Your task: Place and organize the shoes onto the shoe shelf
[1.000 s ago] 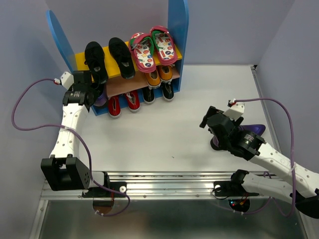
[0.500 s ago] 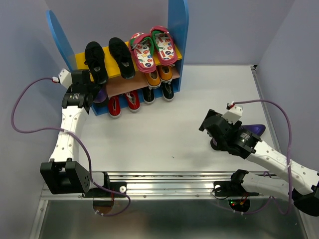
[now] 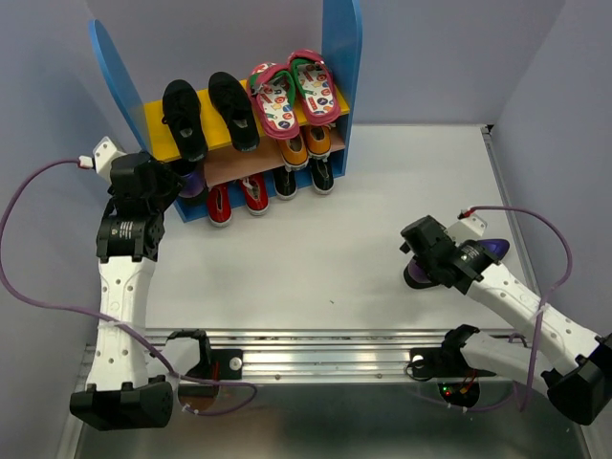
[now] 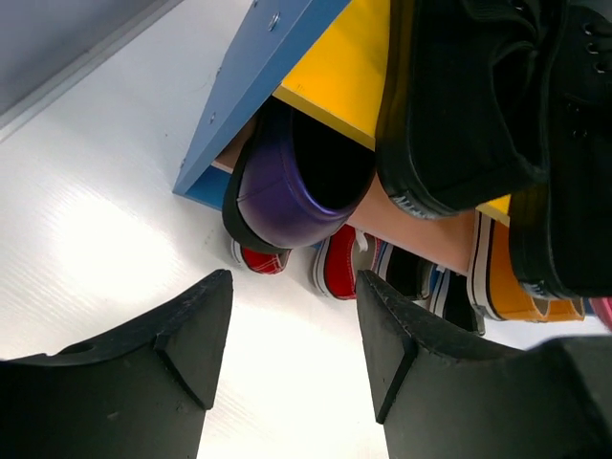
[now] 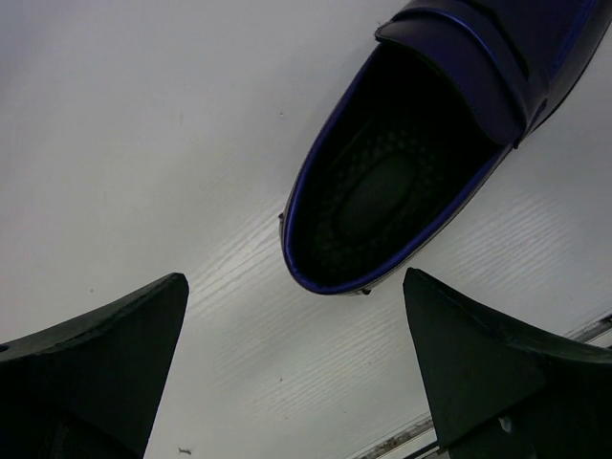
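The shoe shelf stands at the back left with blue side panels and a yellow top board. One dark purple loafer lies at the left end of its lower board, heel sticking out. My left gripper is open just in front of that heel, holding nothing; from above it sits by the left panel. The other purple loafer lies on the table at the right. My right gripper is wide open, its heel just ahead of the fingertips; in the top view this gripper covers the loafer's middle.
Black shoes and pink flip-flops fill the top board. Red shoes, black-white sneakers and orange shoes sit on the lower board. Grey walls close in on both sides; a metal rail runs along the near edge.
My left gripper opened and drew back from the shelf. My right arm shifted right and down over the loafer on the table.
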You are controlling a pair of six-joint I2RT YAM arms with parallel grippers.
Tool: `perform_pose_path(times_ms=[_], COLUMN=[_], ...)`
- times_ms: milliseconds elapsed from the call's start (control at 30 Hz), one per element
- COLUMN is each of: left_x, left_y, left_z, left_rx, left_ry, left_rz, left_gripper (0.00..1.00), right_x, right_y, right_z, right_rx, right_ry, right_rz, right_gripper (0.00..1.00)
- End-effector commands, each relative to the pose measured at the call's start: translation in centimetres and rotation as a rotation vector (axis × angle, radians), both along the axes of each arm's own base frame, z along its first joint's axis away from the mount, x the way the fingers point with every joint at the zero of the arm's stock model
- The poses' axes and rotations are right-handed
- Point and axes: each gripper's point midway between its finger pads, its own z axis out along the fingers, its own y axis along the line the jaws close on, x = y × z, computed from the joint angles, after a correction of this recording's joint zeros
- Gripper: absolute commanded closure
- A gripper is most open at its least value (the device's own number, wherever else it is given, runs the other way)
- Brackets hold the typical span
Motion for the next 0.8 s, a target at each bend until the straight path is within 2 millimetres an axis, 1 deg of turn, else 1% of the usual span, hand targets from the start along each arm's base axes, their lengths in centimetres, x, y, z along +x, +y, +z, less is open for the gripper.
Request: perform_pose_path(times_ms=[0, 133, 200, 233, 333, 367, 433, 467, 500, 567, 600, 633, 667, 700, 733, 767], left_x=[-1.7, -2.7, -3.1, -3.1, -3.2, -3.2, -3.2, -3.3, -3.4, -3.6, -3.6, -3.6, -3.6, -3.5, -3.5, -3.4], left_y=[0.0, -0.9, -1.2, -1.8, -2.0, -1.9, -1.8, -1.7, -1.7, -1.6, -1.5, -1.6, -1.7, -1.8, -1.9, -1.9], left_z=[1.6, 2.8, 3.5, 3.6, 3.1, 2.8, 2.6, 2.6, 2.7, 2.9, 3.0, 3.1, 3.2, 3.3, 3.2, 3.2], left_rx=[0.073, 0.083, 0.094, 0.092, 0.096, 0.104, 0.112, 0.121, 0.125, 0.137, 0.140, 0.144, 0.147, 0.151, 0.149, 0.148], left_ry=[-0.011, -0.057, -0.094, -0.106, -0.097, -0.084, -0.071, -0.069, -0.073, -0.074, -0.076, -0.079, -0.083, -0.085, -0.084, -0.081], left_rz=[-0.052, -0.111, -0.137, -0.173, -0.189, -0.190, -0.190, -0.190, -0.190, -0.189, -0.190, -0.193, -0.204, -0.215, -0.219, -0.221], left_gripper=[0.35, 0.35, 0.35, 0.35, 0.35, 0.35, 0.35, 0.35, 0.35, 0.35, 0.35, 0.35, 0.36, 0.36, 0.36, 0.36], right_x=[-0.2, 0.9, 1.8, 2.2, 3.2, 3.3, 3.8, 4.1, 4.2, 4.6, 4.8, 5.0, 5.1, 5.8, 6.1, 6.3], right_y=[-0.6, -0.3, -0.1, -0.4, -0.6, -0.4, -1.0, -1.2, -1.3, -0.8, -0.4, 0.0, 0.5, 1.2, 1.7, 2.5], right_z=[-1.3, -1.2, -0.8, -0.8, -0.7, -1.1, -1.9, -2.6, -3.1, -4.2, -4.3, -4.3, -4.4, -4.0, -3.7, -3.6], right_rx=[0.043, 0.050, 0.052, 0.035, 0.024, 0.010, 0.000, -0.005, -0.004, 0.018, 0.027, 0.031, 0.031, 0.041, 0.042, 0.031], right_ry=[0.042, 0.004, -0.027, -0.026, -0.048, -0.030, -0.021, -0.007, 0.006, 0.038, 0.043, 0.043, 0.054, 0.039, 0.034, 0.050], right_rz=[-0.077, -0.075, -0.071, -0.073, -0.082, -0.060, -0.079, -0.075, -0.072, -0.036, -0.014, 0.007, 0.050, 0.080, 0.117, 0.199], right_gripper=[0.00, 0.01, 0.05, 0.08, 0.13, 0.15, 0.19, 0.23, 0.25, 0.32, 0.35, 0.40, 0.52, 0.60, 0.69, 0.89])
